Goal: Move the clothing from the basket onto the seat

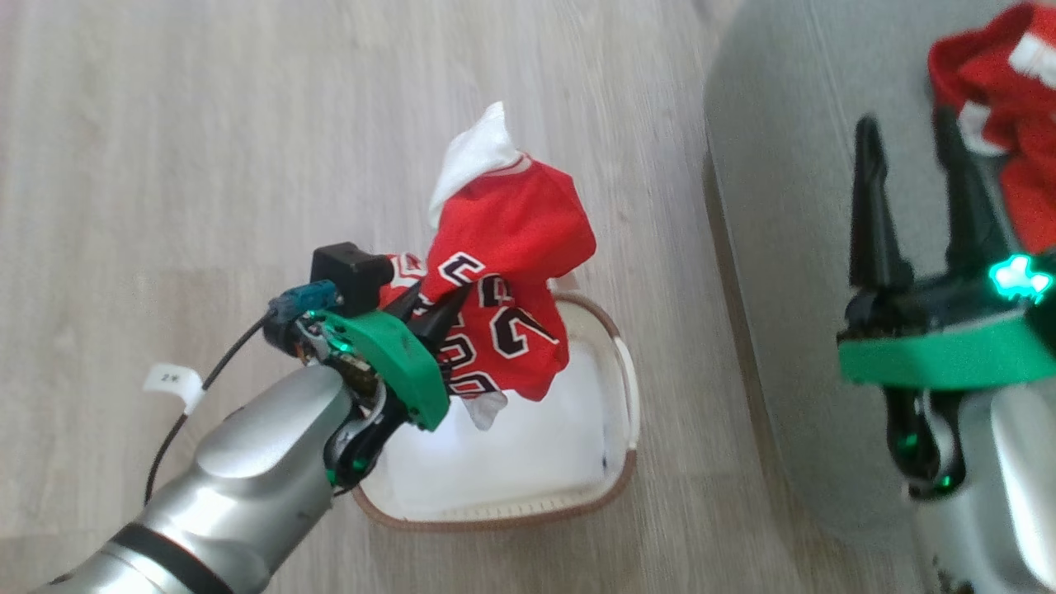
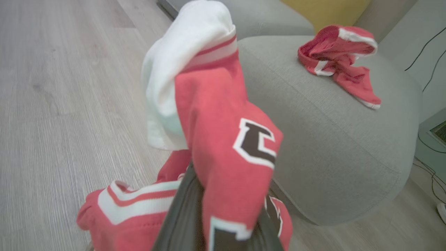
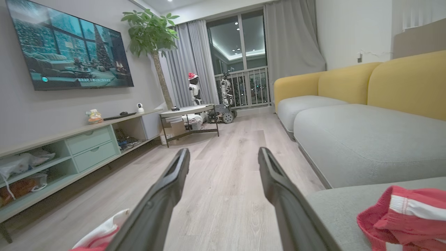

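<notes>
I see the wood floor [image 1: 165,124] with the basket [image 1: 495,520] on it. Some red clothes [image 1: 990,74] lie on the seat [image 1: 784,206].

In the right wrist view, pale wood-look planks cover the floor [image 3: 230,167]. On the grey wall [image 3: 21,115] at that view's left hangs a wide TV [image 3: 69,48], switched on, above a long low cabinet [image 3: 80,146] with pale green drawers and open shelves. A leafy plant [image 3: 150,31] on a thin trunk stands at the cabinet's far end, near a round table [image 3: 188,111] on dark legs. Beyond, grey curtains [image 3: 292,42] flank tall windows [image 3: 240,59], dark outside and reflecting ceiling spots, with a railing [image 3: 251,87] behind. Yellow backrests [image 3: 407,83] line the white wall [image 3: 352,31] opposite.
</notes>
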Controlling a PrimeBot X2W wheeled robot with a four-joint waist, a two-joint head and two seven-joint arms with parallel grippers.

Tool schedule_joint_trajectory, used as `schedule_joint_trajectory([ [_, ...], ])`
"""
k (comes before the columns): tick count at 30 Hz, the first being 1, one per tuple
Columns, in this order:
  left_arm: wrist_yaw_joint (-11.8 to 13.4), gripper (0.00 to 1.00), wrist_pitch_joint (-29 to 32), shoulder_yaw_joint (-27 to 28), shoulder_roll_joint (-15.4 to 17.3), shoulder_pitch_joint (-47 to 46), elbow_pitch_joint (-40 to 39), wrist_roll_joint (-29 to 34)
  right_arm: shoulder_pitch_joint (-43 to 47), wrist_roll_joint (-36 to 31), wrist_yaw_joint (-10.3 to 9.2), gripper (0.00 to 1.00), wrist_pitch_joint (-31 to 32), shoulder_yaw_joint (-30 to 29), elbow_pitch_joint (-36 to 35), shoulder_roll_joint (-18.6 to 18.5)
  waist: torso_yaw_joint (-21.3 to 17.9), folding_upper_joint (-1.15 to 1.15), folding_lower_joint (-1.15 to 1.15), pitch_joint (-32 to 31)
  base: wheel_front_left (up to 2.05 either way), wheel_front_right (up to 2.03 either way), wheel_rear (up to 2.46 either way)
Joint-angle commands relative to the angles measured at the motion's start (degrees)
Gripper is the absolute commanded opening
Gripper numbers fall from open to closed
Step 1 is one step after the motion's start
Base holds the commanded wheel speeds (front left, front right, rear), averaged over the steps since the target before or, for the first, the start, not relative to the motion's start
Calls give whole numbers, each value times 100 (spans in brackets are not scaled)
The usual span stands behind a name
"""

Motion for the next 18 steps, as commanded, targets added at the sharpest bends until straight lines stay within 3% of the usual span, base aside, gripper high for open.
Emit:
schedule_joint_trajectory([
  [1,71,0,-70,291,136,-133,-327,-51,168,67,-1,100,7,132,-140,-43,285,-1,1,-457,0,0,0],
  [18,696,0,106,889,584,-388,-1948,-309,1105,194,-1,100,-13,506,143,47,584,-1,1,-1170,0,0,0],
])
